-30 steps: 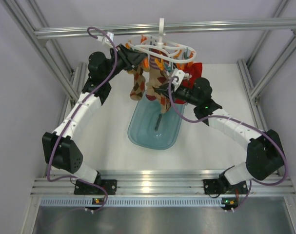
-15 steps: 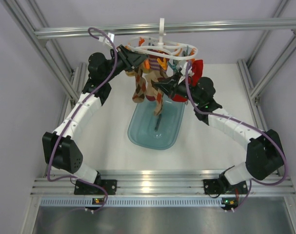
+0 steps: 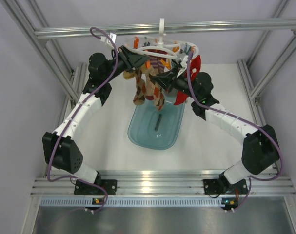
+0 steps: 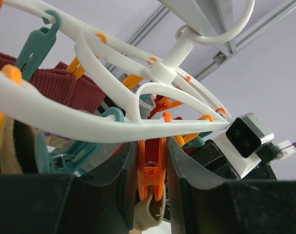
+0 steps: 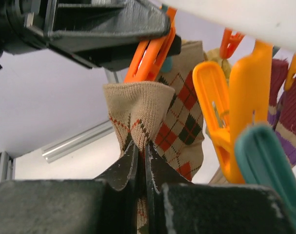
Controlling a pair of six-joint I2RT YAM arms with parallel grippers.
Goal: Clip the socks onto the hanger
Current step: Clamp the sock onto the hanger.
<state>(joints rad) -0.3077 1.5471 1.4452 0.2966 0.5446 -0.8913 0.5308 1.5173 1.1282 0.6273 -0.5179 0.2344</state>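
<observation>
So the left gripper [image 4: 151, 168] squeezed an orange clip [image 5: 150, 53] on the hanger [image 4: 89, 129], and the right gripper [image 5: 145, 158] pinched the argyle sock [image 5: 138, 102] cuff right at it. I'd feed the cuff fully in before easing off.

hanger [image 3: 160, 49] on frame bar [image 3: 226, 25]; socks [image 3: 139, 90] below it — tray [image 3: 163, 137] beneath, on table [image 3: 108, 127]

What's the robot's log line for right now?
phase: clipping | left fingers: squeezing orange clip on hanger | right fingers: holding argyle sock cuff up at that clip | clipped: cannot tell
</observation>
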